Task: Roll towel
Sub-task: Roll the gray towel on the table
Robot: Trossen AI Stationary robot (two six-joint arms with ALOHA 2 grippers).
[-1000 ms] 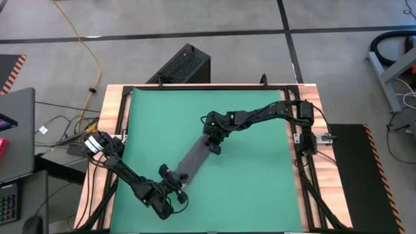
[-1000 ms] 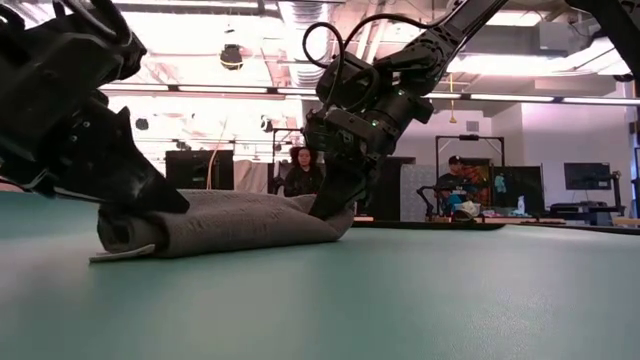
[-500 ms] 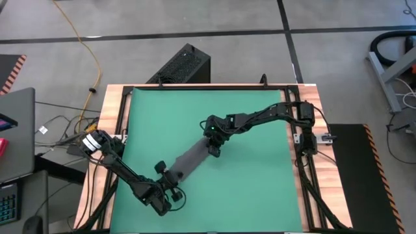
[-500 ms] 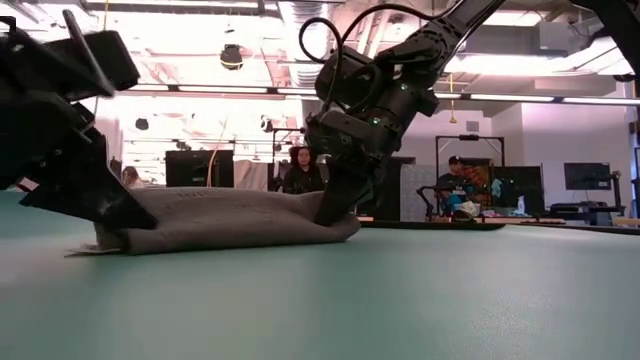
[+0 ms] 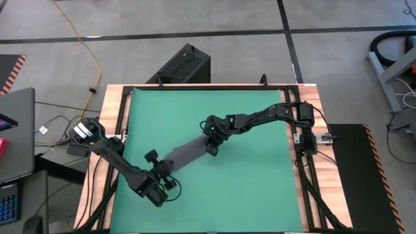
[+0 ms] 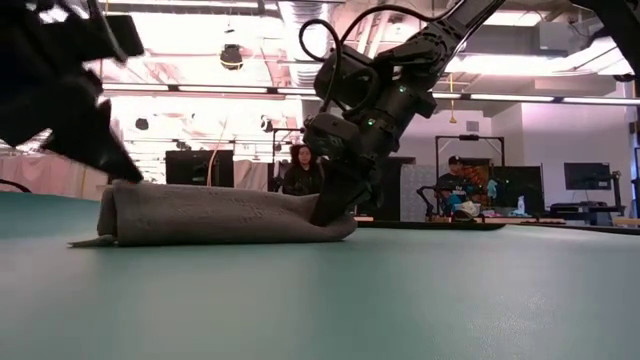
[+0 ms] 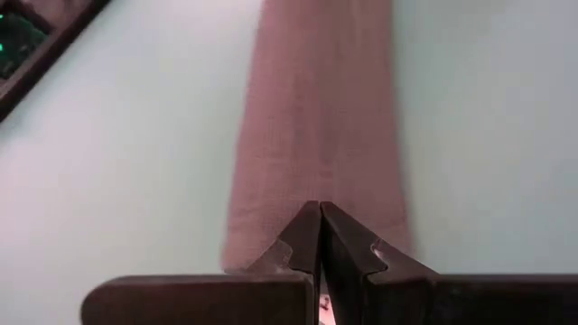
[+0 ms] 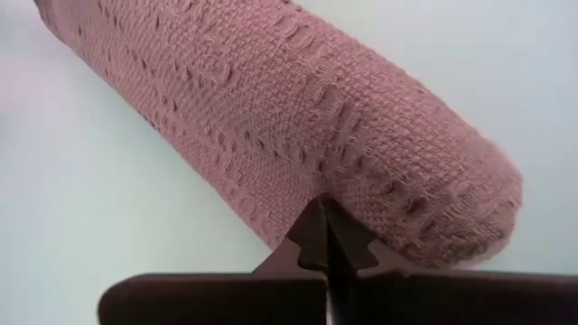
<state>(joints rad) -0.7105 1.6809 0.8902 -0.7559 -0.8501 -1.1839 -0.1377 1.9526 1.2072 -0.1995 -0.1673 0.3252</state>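
You are working in a robotics lab or workshop. The green mat (image 5: 247, 175) lies on a wooden table (image 5: 109, 104) standing on a bare grey floor (image 5: 260, 16), where a yellow cable (image 5: 91, 52) trails behind the table. Beyond the table, across the mat, you see ceiling strip lights (image 6: 520, 98), a seated person (image 6: 302, 172), another person (image 6: 455, 178) at a cluttered desk, and a screen (image 6: 585, 176).

The left arm reaches diagonally inward, its end effector (image 5: 158, 170) pinched closed and angled low. The right arm stretches across from its side, its end effector (image 5: 212, 147) likewise closed, pointing down.
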